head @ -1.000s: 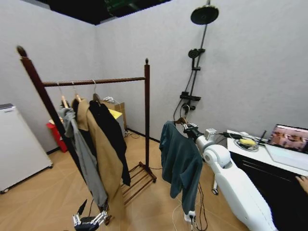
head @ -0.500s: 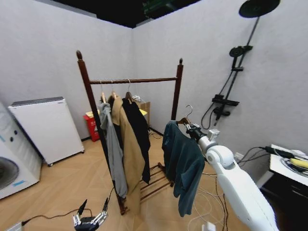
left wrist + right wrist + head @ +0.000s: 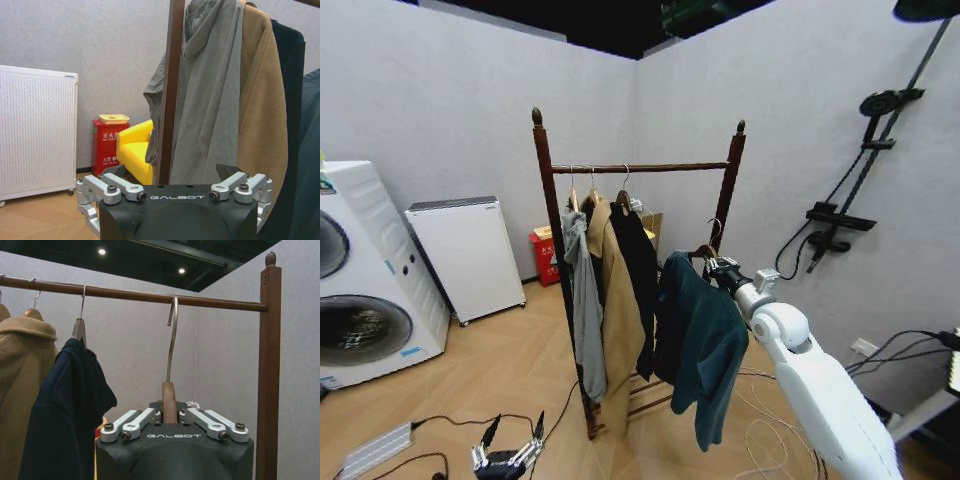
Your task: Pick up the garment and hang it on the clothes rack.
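Head view showed the right hand (image 3: pixel 717 266) gripping the hanger of the garment (image 3: pixel 698 345), carried near the clothes rack (image 3: pixel 650 167). Hook below bar; lifting over seemed next. Left hand (image 3: pixel 506 457) hung low, spread wide.

The garment (image 3: pixel 698 350) hangs in front of the clothes rack (image 3: pixel 550 230) and hides part of its low base. In the right wrist view, the right end effector (image 3: pixel 170 416) covers the bottom of the hanger (image 3: pixel 169 407). The left end effector (image 3: pixel 506 458) is cut off by the head view's bottom edge.
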Available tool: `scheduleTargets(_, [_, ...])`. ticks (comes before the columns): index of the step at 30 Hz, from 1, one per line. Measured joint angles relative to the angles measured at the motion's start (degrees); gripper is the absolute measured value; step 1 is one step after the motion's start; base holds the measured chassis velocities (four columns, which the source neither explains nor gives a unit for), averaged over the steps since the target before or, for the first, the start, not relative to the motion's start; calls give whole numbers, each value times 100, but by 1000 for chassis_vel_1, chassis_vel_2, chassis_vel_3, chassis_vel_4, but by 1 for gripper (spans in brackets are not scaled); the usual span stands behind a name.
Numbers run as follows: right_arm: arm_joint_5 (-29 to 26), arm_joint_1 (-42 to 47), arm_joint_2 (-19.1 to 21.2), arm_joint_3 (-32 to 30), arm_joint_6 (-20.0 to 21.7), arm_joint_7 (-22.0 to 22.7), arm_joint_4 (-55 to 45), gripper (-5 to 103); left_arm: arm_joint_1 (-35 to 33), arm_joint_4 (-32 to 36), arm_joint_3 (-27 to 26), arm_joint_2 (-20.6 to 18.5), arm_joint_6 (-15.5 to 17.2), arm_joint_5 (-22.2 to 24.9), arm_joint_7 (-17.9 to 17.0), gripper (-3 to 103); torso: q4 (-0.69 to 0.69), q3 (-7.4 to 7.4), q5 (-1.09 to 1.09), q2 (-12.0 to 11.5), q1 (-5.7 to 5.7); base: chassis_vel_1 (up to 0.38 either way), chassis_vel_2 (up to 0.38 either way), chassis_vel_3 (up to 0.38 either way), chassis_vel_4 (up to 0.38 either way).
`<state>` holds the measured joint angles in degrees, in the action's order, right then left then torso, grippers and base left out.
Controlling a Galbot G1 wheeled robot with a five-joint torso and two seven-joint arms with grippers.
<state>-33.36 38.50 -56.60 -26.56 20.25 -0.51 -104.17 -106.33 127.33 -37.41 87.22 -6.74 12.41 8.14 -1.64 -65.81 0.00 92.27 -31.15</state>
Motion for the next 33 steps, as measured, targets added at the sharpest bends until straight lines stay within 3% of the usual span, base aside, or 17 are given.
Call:
scheduleTargets(19, [87, 38, -46, 124, -28, -52, -160, 10, 1, 0, 0, 0, 0, 0, 0, 100, 3, -2, 0, -2, -5, -76, 87, 88, -75])
scheduleTargets(33, [117, 28, -109, 138, -70, -164, -34, 10, 1, 0, 0, 0, 0, 0, 0, 100, 6, 0, 0, 1, 2, 49, 28, 21, 44])
